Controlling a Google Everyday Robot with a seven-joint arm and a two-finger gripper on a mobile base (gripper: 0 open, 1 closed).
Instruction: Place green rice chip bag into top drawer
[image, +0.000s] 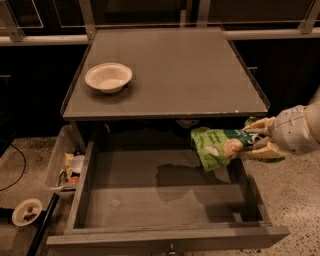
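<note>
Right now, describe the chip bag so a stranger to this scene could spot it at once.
Find the grey table with its top drawer pulled open below. Over the drawer's right rear, the gripper, reaching in from the right, holds the green rice chip bag in the air. It is the only bright-green thing, crinkly, unlike the plain white bowl on the tabletop.
</note>
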